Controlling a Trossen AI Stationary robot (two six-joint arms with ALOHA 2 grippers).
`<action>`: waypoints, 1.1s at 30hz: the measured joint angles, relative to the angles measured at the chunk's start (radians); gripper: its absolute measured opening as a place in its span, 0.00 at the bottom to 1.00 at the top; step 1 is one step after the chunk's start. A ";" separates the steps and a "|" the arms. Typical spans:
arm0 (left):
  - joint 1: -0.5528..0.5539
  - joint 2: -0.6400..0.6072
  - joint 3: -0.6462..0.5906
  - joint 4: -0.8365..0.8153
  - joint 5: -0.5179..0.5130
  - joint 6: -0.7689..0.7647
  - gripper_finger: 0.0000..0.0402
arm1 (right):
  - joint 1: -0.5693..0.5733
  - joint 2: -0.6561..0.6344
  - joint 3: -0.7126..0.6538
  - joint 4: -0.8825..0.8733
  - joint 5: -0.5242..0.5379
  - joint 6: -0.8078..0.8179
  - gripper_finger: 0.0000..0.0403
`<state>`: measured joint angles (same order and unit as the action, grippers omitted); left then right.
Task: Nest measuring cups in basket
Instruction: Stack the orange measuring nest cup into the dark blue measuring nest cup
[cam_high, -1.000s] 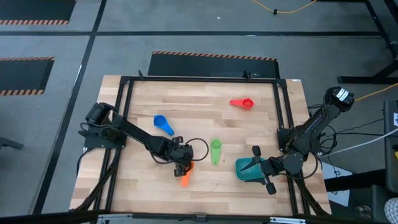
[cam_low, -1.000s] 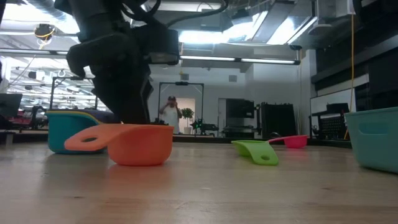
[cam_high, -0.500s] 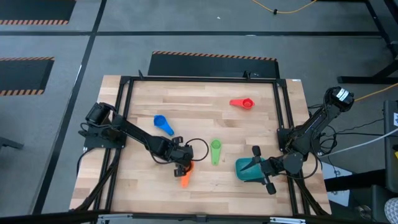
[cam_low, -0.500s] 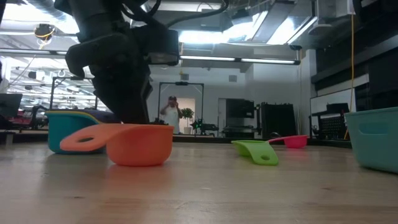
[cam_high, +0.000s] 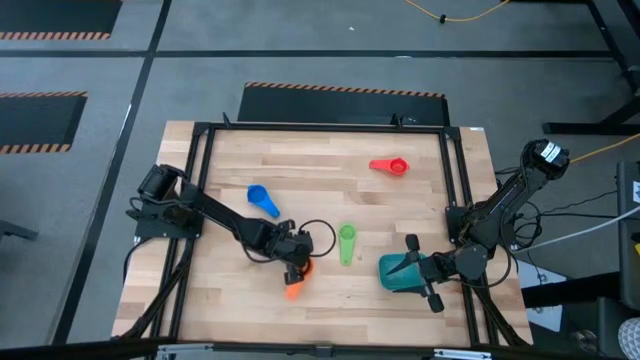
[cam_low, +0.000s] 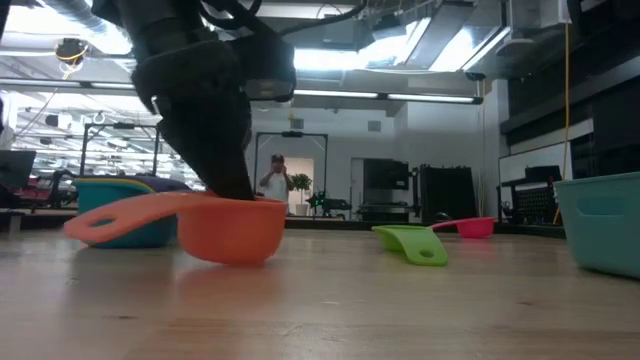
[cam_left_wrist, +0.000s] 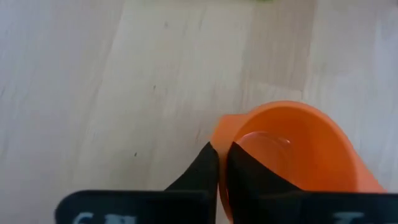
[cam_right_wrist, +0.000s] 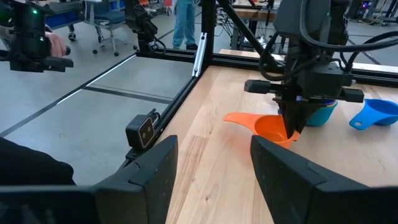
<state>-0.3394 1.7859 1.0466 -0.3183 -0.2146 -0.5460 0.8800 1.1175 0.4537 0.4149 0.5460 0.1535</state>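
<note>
The orange measuring cup (cam_high: 293, 286) sits tilted near the table's front middle, with my left gripper (cam_high: 296, 265) shut on it. A light blue cup (cam_low: 115, 205) stands just behind it, under my left arm. The dark blue cup (cam_high: 263, 198), green cup (cam_high: 346, 243) and red cup (cam_high: 390, 165) lie apart on the wood on their bottoms. The teal basket (cam_high: 398, 273) stands at the front right. My right gripper (cam_high: 421, 271) hangs open above it, with nothing between its fingers. My left gripper pinches the orange cup's rim wall (cam_left_wrist: 221, 132) on the side away from the handle, one finger (cam_left_wrist: 252, 174) inside the bowl and one (cam_left_wrist: 200, 171) outside. The fingers slant down from above and from the table's left. The cup is tipped, its handle (cam_low: 105, 215) raised and its bottom edge (cam_low: 232, 260) on the table.
Black frame rails (cam_high: 200, 180) run along the table's edges. Bare wood lies between the orange cup and the basket (cam_low: 605, 230). A person (cam_low: 272, 180) stands far off in the room behind the table.
My left gripper has shut on the orange cup's rim wall while staying in place. The cup, which sat flat, has tipped. Its handle has risen and swung a little toward the table's left, and its bottom edge stays on the wood.
</note>
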 joint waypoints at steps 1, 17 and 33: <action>0.002 0.000 0.000 0.001 0.000 -0.012 0.02 | 0.000 0.000 0.000 0.000 0.000 0.000 0.52; 0.014 0.001 0.110 0.114 -0.008 -0.129 0.02 | 0.000 0.000 0.000 0.000 0.000 0.000 0.52; -0.037 -0.055 0.601 -0.444 -0.280 -0.168 0.02 | 0.000 0.000 0.000 -0.016 0.000 0.005 0.52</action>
<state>-0.3769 1.7306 1.6471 -0.7628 -0.4946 -0.7143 0.8802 1.1172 0.4538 0.3990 0.5457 0.1585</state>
